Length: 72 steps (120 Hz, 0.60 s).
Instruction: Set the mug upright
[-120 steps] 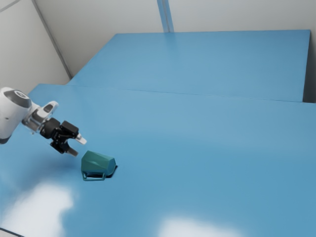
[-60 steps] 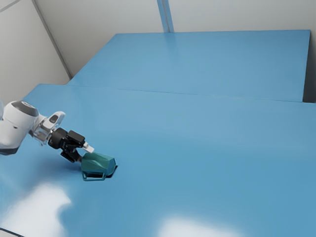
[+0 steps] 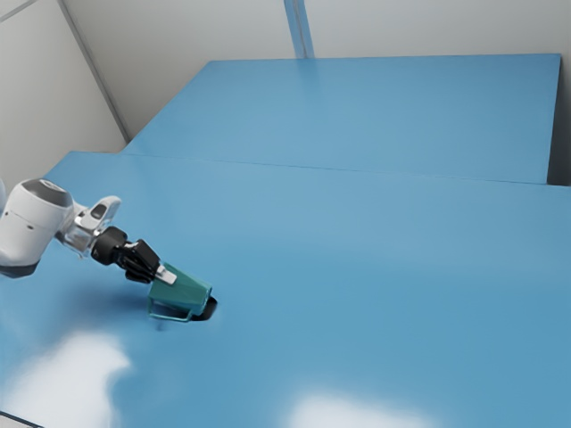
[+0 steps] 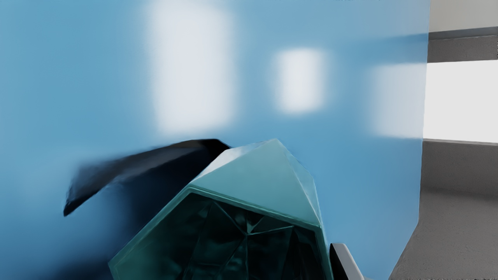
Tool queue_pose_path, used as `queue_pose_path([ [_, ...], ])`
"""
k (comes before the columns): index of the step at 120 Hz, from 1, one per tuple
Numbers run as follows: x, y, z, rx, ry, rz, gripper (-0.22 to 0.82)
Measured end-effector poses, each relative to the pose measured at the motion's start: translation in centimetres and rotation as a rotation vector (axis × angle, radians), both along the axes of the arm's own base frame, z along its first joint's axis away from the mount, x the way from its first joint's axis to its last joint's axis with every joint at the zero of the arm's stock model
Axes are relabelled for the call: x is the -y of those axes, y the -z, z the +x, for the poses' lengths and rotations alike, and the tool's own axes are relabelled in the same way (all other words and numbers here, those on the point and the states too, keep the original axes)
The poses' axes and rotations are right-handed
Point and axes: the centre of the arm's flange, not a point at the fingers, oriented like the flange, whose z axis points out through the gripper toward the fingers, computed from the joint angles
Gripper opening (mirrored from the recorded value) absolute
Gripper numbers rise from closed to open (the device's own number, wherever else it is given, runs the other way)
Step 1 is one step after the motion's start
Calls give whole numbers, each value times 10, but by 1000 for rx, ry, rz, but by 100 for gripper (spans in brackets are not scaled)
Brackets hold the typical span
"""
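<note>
Ext. view: arm [image 3: 34, 223] comes in from the ext. view's left, angled down to the mug [image 3: 189, 292]. Gripper [image 3: 162, 274] is at the mug's mouth end, one pale fingertip flat vs. the mug's outer side; black finger parts sit close together, so it's pinching the mug by its wall. Inner fingertip hidden, prob. behind that wall. Mug is green, faceted, not upright: on its side w/ a tilt, mouth end twd. the gripper & a bit higher, base twd. the ext. view's right & lower. Handle [image 3: 171, 318] hangs on the side away from the far wall [image 3: 428, 27], approx. level w/ the blue table [image 3: 357, 267]. Dark shadow [image 3: 209, 310] right by the base; small faint one below the handle, apart from it.

Wrist view: looking into the mug's mouth, dark inside, angular rim [image 4: 255, 207] facing the cam. One finger [image 4: 349, 264] is just outside the mug's wall, pale w/ a dark inner face; other finger's hidden. Mug's shadow stretches over the table on the side opp. that finger. White glare [image 4: 194, 70] on the tabletop, plus smaller patches. Past the table edge: bright white panel [image 4: 463, 101] & grey surfaces.
</note>
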Motion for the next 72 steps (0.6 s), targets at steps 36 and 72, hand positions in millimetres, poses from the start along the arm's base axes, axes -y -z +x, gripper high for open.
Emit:
queue_pose_path([
  [36, 6, -60, 0, 127, 35, -1, -17],
  [72, 13, -116, 31, 106, 168, 293, -18],
])
